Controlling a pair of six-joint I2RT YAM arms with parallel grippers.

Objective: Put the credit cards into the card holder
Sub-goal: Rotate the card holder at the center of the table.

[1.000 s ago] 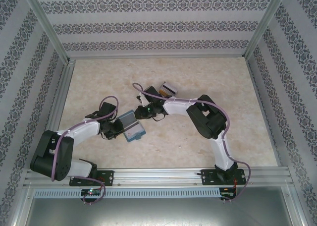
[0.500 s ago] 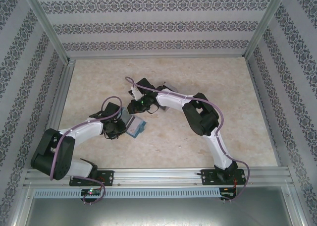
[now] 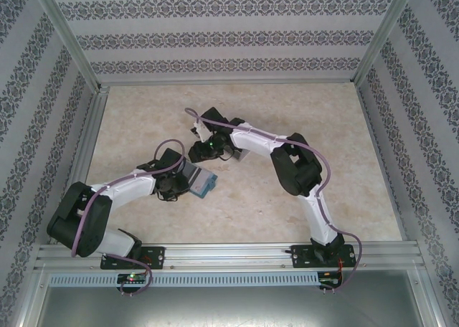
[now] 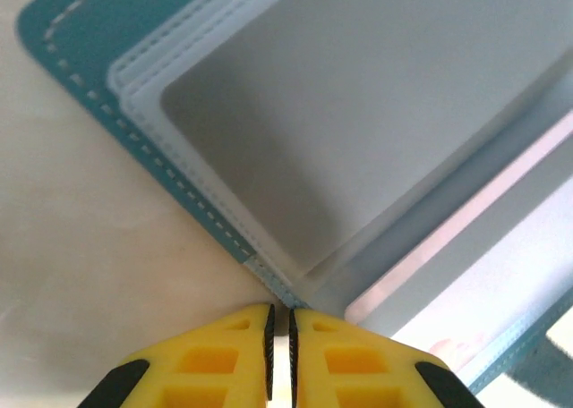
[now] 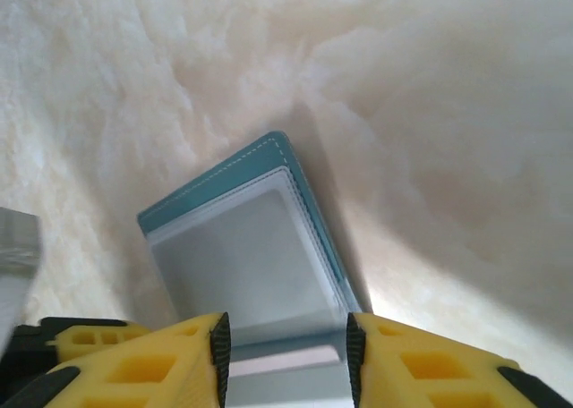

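The card holder [image 3: 204, 183] lies open on the table, teal outside with pale pocket pages [image 4: 179, 95]. A grey-white credit card [image 4: 358, 113] sits inside the top pocket, and it is also in the right wrist view [image 5: 242, 265]. A second pale, pinkish card edge [image 4: 466, 229] lies by the fold. My left gripper [image 4: 279, 314] is closed to a sliver on the holder's stitched edge near the fold. My right gripper [image 5: 285, 345] hangs just above the pocket page, open, with nothing between its fingers.
Both arms meet over the middle of the marbled table [image 3: 323, 126]. A grey-edged object [image 5: 16, 247] shows at the left border of the right wrist view. Metal frame rails [image 3: 86, 140] and patterned walls close in the sides and back.
My right jaws have opened from nearly shut, and that arm has risen a little over the holder. The left gripper and the holder have shifted slightly right.
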